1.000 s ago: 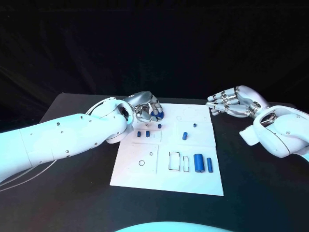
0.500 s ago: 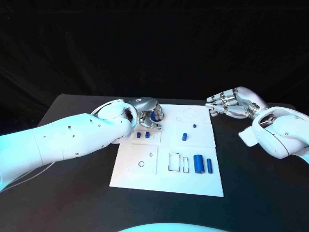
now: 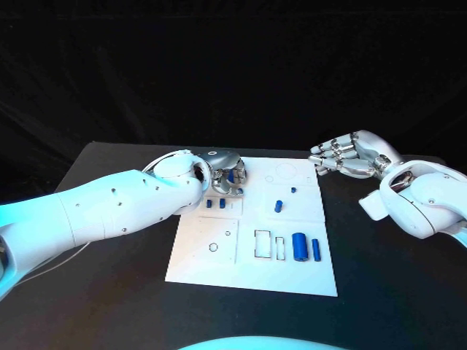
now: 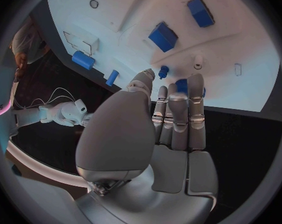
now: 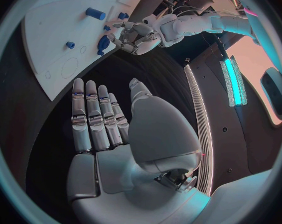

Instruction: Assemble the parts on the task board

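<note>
Now the white task board (image 3: 252, 273) lies in the middle of the black table (image 3: 107, 292). The left hand (image 3: 226, 169) hovers low over the board's corner at about 11 o'clock, fingers pointing down toward the plate. In the left wrist view its fingers (image 4: 178, 117) are partly curled, one bent in more than the others; a small blue piece (image 4: 181, 86) shows just at their tips, but I cannot tell if the hand holds it or only covers it.

Two small blue blocks (image 3: 217, 203) lie side by side just below that hand. Near the board's centre a short blue peg (image 3: 280, 205) is tilted a little, and a tiny blue piece (image 3: 292, 190) sits beside it toward 1 o'clock. At about 5 o'clock on the board a thick blue cylinder (image 3: 300, 246) and a thin blue rod (image 3: 317, 249) lie parallel, next to a rectangular slot (image 3: 265, 243).

The right hand (image 3: 346, 156) is off the board at about 2 o'clock, above the table. In the right wrist view its fingers (image 5: 94, 115) are stretched out and hold nothing.
</note>
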Robot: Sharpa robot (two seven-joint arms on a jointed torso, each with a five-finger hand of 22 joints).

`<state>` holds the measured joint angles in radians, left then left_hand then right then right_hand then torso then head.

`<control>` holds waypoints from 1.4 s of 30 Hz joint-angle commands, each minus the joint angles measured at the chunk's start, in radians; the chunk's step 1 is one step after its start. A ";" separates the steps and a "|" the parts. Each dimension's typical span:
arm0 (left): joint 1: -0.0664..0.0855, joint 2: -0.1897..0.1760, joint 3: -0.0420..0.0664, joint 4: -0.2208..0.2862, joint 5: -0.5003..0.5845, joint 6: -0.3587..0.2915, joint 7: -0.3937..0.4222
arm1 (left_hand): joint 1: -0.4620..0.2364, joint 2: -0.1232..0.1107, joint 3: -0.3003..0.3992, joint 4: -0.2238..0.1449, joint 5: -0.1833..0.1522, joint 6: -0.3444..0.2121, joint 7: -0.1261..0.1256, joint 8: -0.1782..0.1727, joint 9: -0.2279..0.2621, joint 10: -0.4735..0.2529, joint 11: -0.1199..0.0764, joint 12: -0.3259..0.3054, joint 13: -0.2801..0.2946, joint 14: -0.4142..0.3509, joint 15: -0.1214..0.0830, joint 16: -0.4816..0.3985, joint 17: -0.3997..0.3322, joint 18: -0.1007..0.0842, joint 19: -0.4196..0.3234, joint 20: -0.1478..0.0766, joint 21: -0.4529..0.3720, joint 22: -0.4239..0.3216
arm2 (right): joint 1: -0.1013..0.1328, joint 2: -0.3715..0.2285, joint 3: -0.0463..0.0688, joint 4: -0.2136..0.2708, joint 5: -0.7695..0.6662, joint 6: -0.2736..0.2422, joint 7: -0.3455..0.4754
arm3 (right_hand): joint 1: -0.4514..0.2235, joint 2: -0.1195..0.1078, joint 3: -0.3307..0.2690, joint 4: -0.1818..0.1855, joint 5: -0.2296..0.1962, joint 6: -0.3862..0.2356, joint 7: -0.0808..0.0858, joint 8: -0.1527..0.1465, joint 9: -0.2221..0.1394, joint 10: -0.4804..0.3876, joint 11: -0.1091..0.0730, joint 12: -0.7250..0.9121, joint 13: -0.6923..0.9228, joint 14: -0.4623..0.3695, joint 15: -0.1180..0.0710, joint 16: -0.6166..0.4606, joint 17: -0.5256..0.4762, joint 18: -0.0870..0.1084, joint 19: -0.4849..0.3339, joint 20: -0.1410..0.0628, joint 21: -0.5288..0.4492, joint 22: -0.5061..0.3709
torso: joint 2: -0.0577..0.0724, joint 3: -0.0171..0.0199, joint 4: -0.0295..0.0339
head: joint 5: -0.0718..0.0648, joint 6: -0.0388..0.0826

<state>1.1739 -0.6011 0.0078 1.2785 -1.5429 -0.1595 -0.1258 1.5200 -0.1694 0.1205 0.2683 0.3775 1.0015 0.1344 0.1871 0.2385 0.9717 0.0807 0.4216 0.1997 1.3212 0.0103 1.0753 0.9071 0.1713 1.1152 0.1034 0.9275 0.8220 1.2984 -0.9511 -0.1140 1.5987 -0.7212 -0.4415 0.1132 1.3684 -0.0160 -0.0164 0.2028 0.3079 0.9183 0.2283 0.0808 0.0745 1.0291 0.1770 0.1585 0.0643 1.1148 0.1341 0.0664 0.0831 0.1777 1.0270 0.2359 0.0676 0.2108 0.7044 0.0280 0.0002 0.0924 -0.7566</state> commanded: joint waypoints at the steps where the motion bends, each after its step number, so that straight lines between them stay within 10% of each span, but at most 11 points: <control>1: 0.000 0.009 0.000 -0.008 -0.004 0.026 -0.008 | 0.014 0.004 0.008 -0.004 0.001 0.009 0.001 -0.006 -0.004 0.010 0.003 -0.005 -0.005 0.010 -0.001 0.008 -0.001 -0.008 0.010 0.000 0.008 0.006 | -0.001 0.001 0.000 0.001 -0.001 0.002 0.011 | -0.005 -0.002 -0.006 -0.001 0.004 -0.003 0.013 -0.001 0.001 -0.006 0.003 -0.001 -0.001 -0.002 0.000 -0.004 -0.001 0.007 0.002 0.004 0.000 -0.001 | 0.000 -0.0001 0.0007 | -0.001 0.000; 42: -0.008 0.047 0.000 -0.064 0.041 0.063 0.007 | 0.058 0.022 0.088 -0.032 -0.040 0.038 0.002 -0.029 -0.045 0.066 -0.004 -0.026 -0.048 0.052 -0.007 0.127 0.064 -0.030 0.068 -0.006 0.132 0.140 | -0.001 0.004 0.000 0.001 -0.002 0.004 0.009 | -0.002 0.001 -0.004 -0.004 0.007 -0.005 0.014 -0.001 0.001 -0.008 0.004 -0.002 -0.001 -0.004 0.001 -0.004 -0.004 0.006 0.001 0.005 0.000 -0.005 | -0.001 0.0004 0.0009 | -0.003 -0.001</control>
<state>1.1662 -0.5571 0.0074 1.2155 -1.5148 -0.1145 -0.1309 1.5722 -0.1462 0.2019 0.2343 0.3424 1.0345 0.1354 0.1608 0.1945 1.0286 0.0773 0.4012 0.1527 1.3660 0.0049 1.1977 0.9700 0.1554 1.1784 0.0975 1.0563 0.9616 1.2978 -0.9475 -0.1140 1.5988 -0.7212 -0.4412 0.1139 1.3685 -0.0160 -0.0164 0.2028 0.3118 0.9183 0.2283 0.0808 0.0745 1.0256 0.1806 0.1585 0.0643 1.1148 0.1341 0.0664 0.0798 0.1777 1.0270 0.2359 0.0676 0.2065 0.7035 0.0283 0.0009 0.0894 -0.7582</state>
